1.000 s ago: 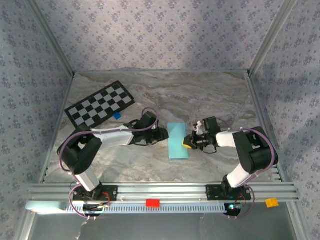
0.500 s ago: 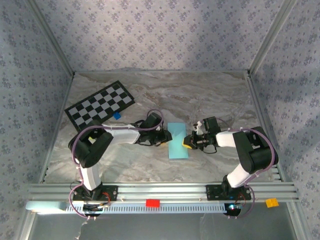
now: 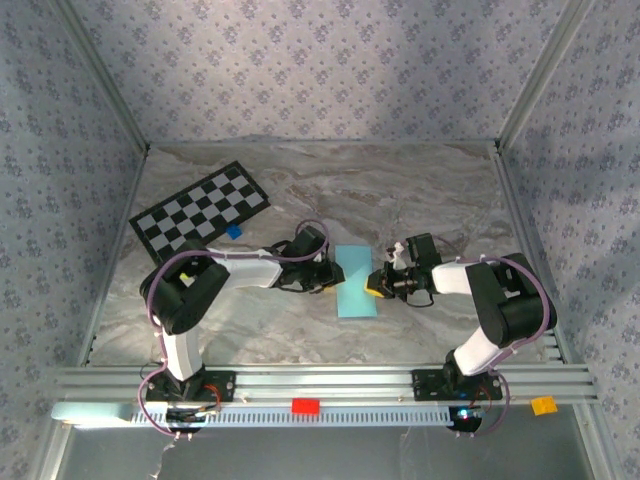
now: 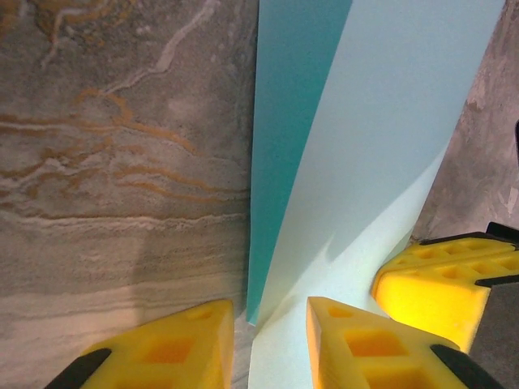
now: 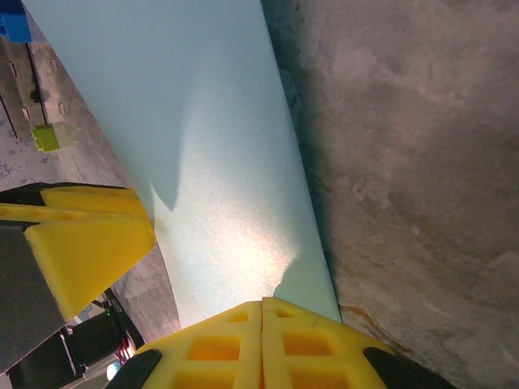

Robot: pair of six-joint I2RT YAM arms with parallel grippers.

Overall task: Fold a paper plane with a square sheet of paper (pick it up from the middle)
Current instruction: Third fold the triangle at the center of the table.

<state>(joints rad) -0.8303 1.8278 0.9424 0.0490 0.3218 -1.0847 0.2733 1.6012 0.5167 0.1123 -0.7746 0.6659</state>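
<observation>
The square sheet of paper lies near the middle of the tabletop, folded over into a narrow upright rectangle, with my two grippers at its long sides. My left gripper sits low at the sheet's left edge. Seen from the left wrist, its yellow fingers stand apart with a clear gap, and the raised left edge of the paper runs down into that gap. The darker teal underside of the lifted layer shows beside the pale top face. The fingers have not clamped on the paper.

My right gripper is at the sheet's right edge, directly across from the left one. From the right wrist, its two fingers are pressed tight together with no gap, and the paper's edge runs down to their tips. I cannot tell whether the paper is pinched between them or just lies under them.

Off to the far left lie a checkerboard card and, just beside its near corner, a small blue block, both well apart from the paper.
</observation>
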